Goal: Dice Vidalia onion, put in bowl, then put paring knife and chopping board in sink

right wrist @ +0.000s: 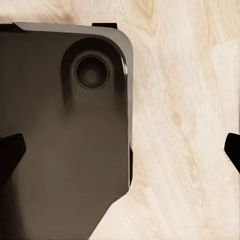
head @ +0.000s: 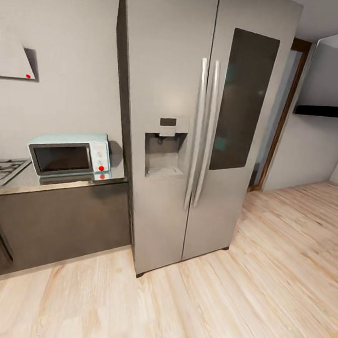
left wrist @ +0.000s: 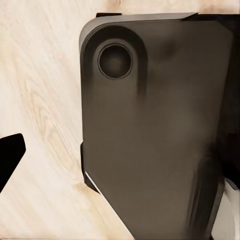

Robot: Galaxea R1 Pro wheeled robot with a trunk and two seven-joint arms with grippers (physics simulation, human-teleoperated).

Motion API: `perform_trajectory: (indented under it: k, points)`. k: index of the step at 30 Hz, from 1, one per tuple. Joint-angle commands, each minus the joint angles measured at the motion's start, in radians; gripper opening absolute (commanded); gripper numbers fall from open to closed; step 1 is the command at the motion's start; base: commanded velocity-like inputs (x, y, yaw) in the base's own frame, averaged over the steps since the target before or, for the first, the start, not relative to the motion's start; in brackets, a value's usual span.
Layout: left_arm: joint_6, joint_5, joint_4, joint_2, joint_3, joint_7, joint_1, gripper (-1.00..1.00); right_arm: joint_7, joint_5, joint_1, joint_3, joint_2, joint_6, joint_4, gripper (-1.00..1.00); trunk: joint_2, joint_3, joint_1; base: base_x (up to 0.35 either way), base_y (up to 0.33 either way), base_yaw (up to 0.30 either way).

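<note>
base (left wrist: 160, 135): dark charcoal, rounded corners, round recess | claw fingertips (right wrist: 10, 155): black, pointed

Head view: from the robot's head, facing forward and down at the refrigerator (head: 191, 135), with the microwave (head: 69, 154) on the surface (head: 57, 185) at left, at middling range.
Left wrist view: close above the robot's dark base (left wrist: 155, 135), facing down.
Right wrist view: likewise, above the base (right wrist: 60, 140).
Shared: wood floor (head: 262, 276) (left wrist: 40, 90) (right wrist: 185, 125).

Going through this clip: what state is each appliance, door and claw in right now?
Fridge: both doors shut.
Microwave: door shut, standing on the countertop.
Doorway: open.
Right claw: open, empty, above the wood floor.
Left claw: one fingertip visible; state unclear.
</note>
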Motion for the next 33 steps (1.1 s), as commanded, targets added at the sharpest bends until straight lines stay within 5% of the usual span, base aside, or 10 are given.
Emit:
perform_trajectory:
  k: [1, 33]
  points:
    - [-0.002, 0.002, 0.0, 0.0, 0.0, 0.0, 0.0, 1.0, 0.0, -0.001, -0.001, -0.001, 0.0, -0.003, 0.001, 1.0, 0.007, 0.002, -0.004, 0.0, 0.0, 0.295]
    - [-0.002, 0.002, 0.0, -0.007, 0.0, 0.001, 0.0, 1.0, 0.0, -0.001, -0.001, 0.0, 0.0, -0.003, 0.001, 1.0, 0.231, 0.103, -0.127, 0.0, 0.0, 0.295]
